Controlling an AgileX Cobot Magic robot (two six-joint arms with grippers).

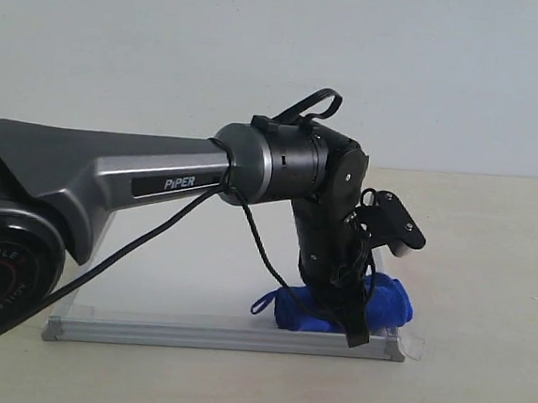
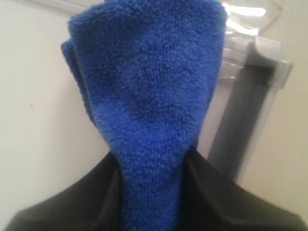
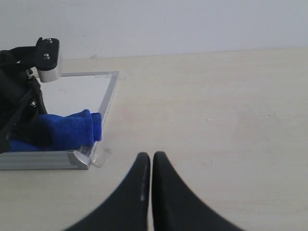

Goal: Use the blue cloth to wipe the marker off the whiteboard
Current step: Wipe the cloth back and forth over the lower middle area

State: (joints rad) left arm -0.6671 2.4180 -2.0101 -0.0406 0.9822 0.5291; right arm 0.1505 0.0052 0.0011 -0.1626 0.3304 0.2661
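My left gripper [image 1: 346,307] is shut on the blue cloth [image 1: 387,304], a fuzzy deep blue roll pressed onto the whiteboard [image 1: 192,331] at its near right corner. In the left wrist view the blue cloth [image 2: 149,96] fills the middle, pinched between the black fingers [image 2: 86,202], with the whiteboard's silvery frame [image 2: 245,125] beside it. No red marker lines show in any view; the arm hides part of the board. My right gripper [image 3: 151,156] is shut on nothing, over bare table to the right of the whiteboard [image 3: 108,98] and the blue cloth [image 3: 72,129].
The left arm's grey link [image 1: 111,178] crosses over the board and hides the back part of its surface. A clear tape tab [image 3: 102,156] sticks out at the board's near right corner. Light wooden table [image 1: 488,277] extends to the right, with a white wall behind.
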